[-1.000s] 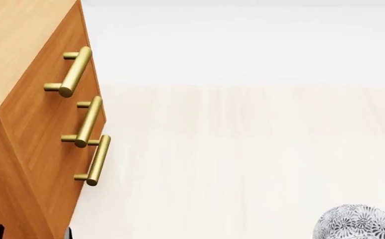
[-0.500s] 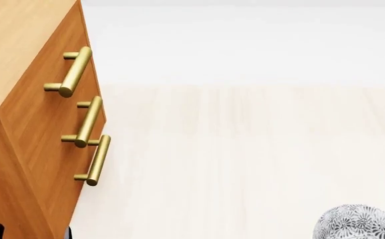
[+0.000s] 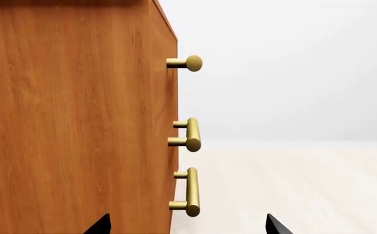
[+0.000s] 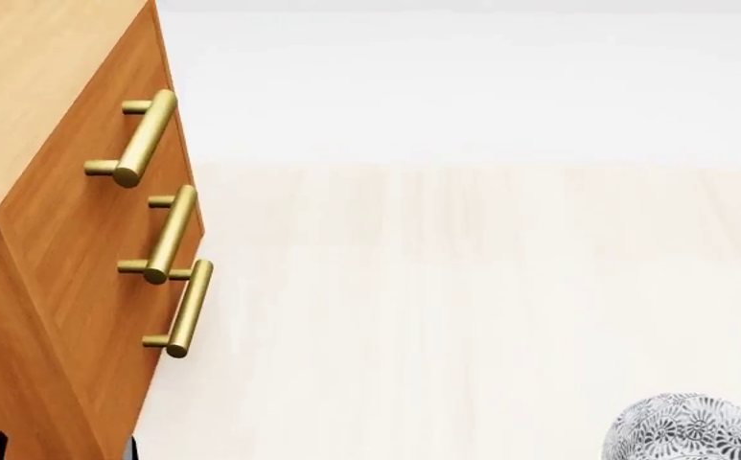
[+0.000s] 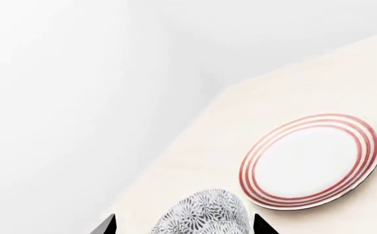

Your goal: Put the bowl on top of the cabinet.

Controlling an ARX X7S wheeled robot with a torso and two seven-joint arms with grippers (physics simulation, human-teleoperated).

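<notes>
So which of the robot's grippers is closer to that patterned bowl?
The right. In its wrist view the bowl sits between the right gripper's fingertips. The left gripper is over by the cabinet, with no bowl in its view.

White plate (image 5: 310,161) with red rings lies on pale floor (image 4: 473,316).

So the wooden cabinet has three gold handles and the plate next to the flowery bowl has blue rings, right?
Almost. The cabinet does have three gold handles, and the plate does lie next to the flowery bowl, but its rings are red, not blue. The right wrist view shows this.
</notes>
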